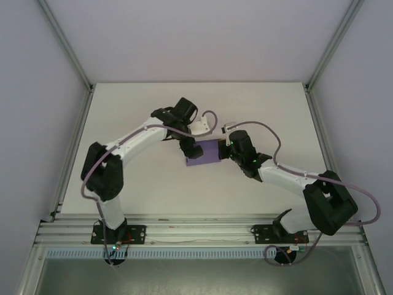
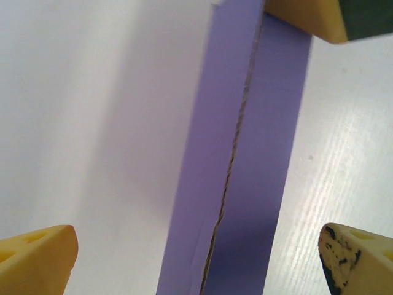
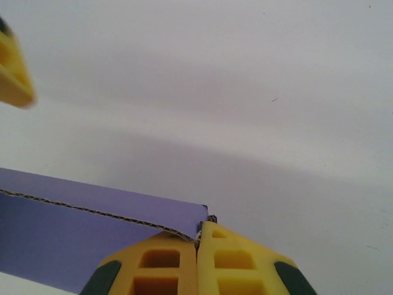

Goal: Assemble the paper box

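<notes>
Lavender paper box [image 1: 206, 157], corner in tight right pincer [image 3: 198, 237], wide left pincer [image 2: 198, 258] astride.

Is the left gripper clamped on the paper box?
No, the left gripper has its fingers wide apart, clear of the paper box between them.

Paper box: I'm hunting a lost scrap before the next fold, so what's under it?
White table shows all around the paper box, whose edge the right gripper pinches. The patch directly beneath is hidden by the card itself.
</notes>
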